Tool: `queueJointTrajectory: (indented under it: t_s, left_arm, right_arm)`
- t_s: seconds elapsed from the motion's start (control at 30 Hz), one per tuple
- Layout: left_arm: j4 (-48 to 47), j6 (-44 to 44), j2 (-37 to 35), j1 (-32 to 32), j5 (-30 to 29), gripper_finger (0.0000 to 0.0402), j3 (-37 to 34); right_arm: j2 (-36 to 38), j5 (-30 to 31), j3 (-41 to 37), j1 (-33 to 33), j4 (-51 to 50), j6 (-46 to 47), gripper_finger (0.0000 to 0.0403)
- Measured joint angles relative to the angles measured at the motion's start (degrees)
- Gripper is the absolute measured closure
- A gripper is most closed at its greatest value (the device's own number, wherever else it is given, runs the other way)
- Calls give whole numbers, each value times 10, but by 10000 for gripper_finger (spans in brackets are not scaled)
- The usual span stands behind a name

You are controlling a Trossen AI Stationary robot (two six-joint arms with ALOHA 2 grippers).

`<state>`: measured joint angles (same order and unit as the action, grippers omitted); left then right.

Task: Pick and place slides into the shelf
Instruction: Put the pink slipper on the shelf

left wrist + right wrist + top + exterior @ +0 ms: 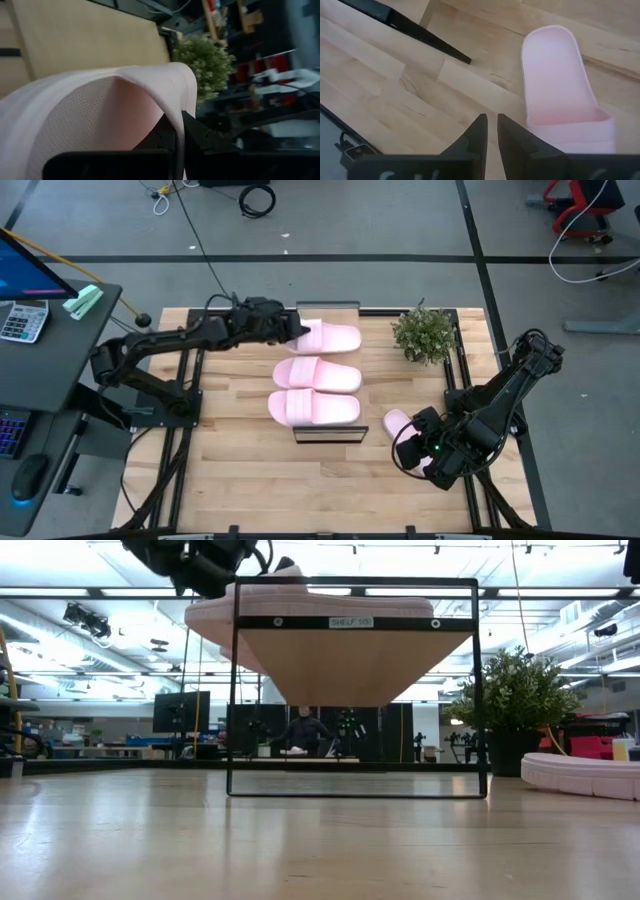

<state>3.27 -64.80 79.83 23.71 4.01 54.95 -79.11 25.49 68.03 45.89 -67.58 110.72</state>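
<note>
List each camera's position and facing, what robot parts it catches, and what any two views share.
High view: overhead, straight down; both arms, shelf, three slides on it.
Low view: tabletop level, looking through the shelf frame into the room; left arm at the top.
Left wrist view: past the left gripper, shut on a slide.
Right wrist view: down past the right gripper at the table; fourth slide beside it.
Shared: plant, also in the low view and left wrist view.
</note>
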Motion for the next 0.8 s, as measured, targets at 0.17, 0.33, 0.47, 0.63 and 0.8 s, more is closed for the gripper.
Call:
queueJointTrajectory:
  t_s: [0.17,0.33,0.47,0.63,0.8]
  left_arm:
    - [78,-47,0,-3,20,391,-39]
    - [78,-48,-1,-3,29,391,-44]
    - [77,-48,-1,-3,30,387,-44]
    - [78,-51,-8,0,31,391,-44]
    - [82,-65,-19,12,55,386,-45]
  right_arm:
    - [0,0,0,0,1,0,353]
    - [0,0,0,0,2,0,353]
    - [0,-1,0,0,2,1,353]
    - [0,-1,0,0,2,1,353]
    - [0,-2,0,0,2,1,353]
